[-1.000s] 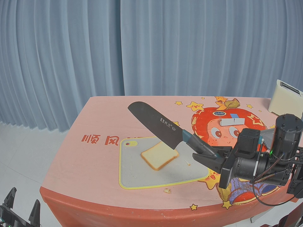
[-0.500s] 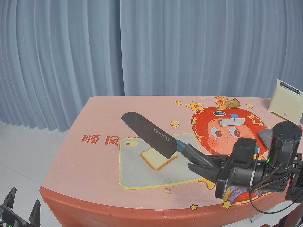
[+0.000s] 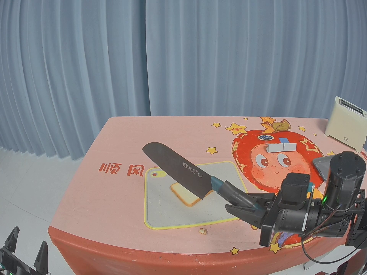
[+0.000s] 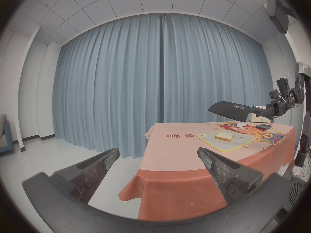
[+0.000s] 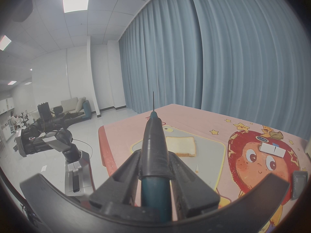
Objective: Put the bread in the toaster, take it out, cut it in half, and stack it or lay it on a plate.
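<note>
Bread: one square slice, pale crumb, thin tan crust, uncut. It lies flat on the grey, yellow-rimmed cutting board on the pink table.

Right gripper: clamped on the handle of a dark knife. The blade slants over the slice and seems to be held above it; contact is hard to judge.

Left gripper: fingers apart, holding nothing, well off the table.

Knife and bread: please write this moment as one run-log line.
right end effector: shut on knife | knife: held above bread slice | bread slice: uncut, on cutting board | left end effector: open
</note>
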Robot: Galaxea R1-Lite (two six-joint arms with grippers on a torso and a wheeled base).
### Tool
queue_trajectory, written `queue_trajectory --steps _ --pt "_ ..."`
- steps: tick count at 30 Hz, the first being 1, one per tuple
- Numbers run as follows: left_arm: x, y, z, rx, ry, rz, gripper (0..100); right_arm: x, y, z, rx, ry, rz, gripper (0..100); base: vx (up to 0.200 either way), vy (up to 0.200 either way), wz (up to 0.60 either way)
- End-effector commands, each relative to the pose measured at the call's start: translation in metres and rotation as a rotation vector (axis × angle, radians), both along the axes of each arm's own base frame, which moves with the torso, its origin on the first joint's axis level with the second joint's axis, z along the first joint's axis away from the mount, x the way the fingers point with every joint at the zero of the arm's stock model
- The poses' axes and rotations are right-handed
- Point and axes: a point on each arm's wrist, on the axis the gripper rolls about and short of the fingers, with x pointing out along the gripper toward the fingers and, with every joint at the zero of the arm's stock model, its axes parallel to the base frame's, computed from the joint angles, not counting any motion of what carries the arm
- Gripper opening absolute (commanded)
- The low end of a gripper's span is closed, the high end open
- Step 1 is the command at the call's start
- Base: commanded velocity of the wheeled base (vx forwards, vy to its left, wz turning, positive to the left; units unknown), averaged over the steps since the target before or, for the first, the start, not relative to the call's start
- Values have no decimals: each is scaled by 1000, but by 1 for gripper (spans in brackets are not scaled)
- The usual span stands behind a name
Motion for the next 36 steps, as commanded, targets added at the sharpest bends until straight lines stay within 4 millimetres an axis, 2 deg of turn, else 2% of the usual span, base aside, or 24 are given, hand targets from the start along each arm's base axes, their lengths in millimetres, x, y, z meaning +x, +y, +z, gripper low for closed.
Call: queue_trajectory --steps 1,25,36 --pt "1 0 -5 -5 16 3 100 -1 0 1 5 -3 1 0 0 0 0" --pt "1 0 -4 9 5 0 100 -4 0 2 -2 -16 -3 0 0 0 0" --pt "1 0 8 12 -105 -21 100 -4 0 2 -4 -14 -3 0 0 0 0"
